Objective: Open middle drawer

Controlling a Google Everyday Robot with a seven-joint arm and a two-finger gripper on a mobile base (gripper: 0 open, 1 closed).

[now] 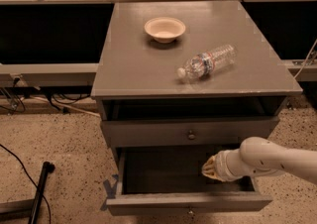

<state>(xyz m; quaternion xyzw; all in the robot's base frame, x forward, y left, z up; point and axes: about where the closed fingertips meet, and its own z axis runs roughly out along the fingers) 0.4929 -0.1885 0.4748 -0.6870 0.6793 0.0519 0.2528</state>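
The middle drawer (pixel 188 202) was pulled out, with the claw (pixel 209 168) over its inside; it was partly open and closing; it should back out slowly

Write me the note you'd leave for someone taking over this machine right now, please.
End effector: over the right inside of the pulled-out middle drawer, away from its knob.
Middle drawer: well out, dark inside in view, nothing seen in it.
Cabinet top: bowl upright, bottle lying on its side.
Done: the opening looks finished.
Left: probably only to lift the arm clear of the drawer.
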